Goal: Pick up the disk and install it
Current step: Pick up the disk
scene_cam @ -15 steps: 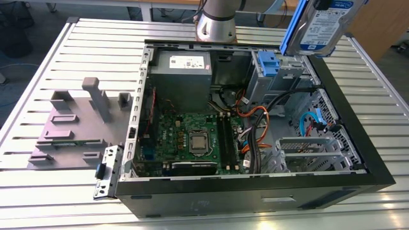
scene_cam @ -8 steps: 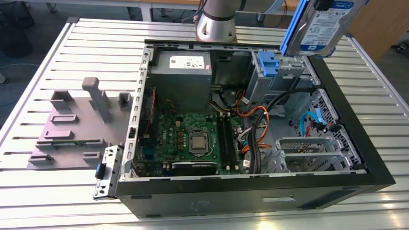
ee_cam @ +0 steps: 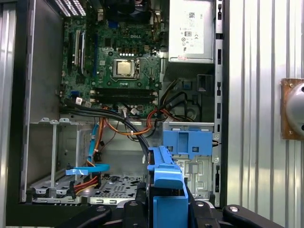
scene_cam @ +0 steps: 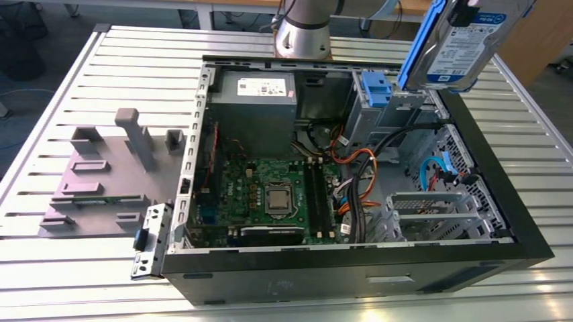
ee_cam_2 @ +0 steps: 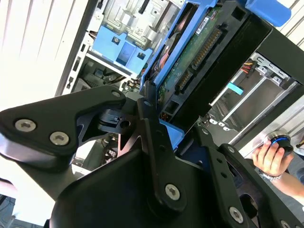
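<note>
Closest to us, the gripper is pinching the disk, its jaws closed across the thickness of the blue carrier. In the second wrist view the drive's green circuit board and black connector face the camera. In the exterior view the white-and-blue label faces out. There the disk stands on edge, tilted, in the air over the case's corner at the exterior view's upper right, apart from everything below it.

Beneath it we see the grey metal drive bay with a blue plastic bracket fixed to it. Beside the bay, black, orange and red cables cross the inside of the case. Further in lies the green motherboard with its bare processor, and beyond that the grey power supply with a white sticker.

The open computer case lies on its side on a slatted metal table. On the table at the exterior view's left sits a grey fixture. At the far edge we see the arm's base. In the second wrist view a person's hand is closed round a small dark object with a blue ring.
</note>
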Robot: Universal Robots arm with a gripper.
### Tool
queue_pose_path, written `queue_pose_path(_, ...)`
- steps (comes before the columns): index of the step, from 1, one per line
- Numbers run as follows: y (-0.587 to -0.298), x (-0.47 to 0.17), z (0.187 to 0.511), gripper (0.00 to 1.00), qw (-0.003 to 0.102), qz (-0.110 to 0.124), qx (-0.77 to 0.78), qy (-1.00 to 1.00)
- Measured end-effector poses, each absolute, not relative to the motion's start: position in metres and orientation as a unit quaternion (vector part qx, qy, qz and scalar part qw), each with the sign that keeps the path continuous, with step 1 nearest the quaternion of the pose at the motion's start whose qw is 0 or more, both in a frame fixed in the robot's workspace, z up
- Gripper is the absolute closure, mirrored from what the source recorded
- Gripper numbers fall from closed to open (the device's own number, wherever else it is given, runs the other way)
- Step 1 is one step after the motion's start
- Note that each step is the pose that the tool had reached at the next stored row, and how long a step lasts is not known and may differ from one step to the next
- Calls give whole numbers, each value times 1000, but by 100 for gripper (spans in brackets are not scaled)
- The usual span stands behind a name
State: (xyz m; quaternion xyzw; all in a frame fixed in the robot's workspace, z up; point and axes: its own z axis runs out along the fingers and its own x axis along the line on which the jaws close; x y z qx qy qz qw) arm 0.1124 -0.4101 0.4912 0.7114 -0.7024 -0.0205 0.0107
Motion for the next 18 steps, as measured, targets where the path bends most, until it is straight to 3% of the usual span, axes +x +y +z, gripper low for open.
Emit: queue_pose_path(18,-417,112,491,64,11,-20,711,-702)
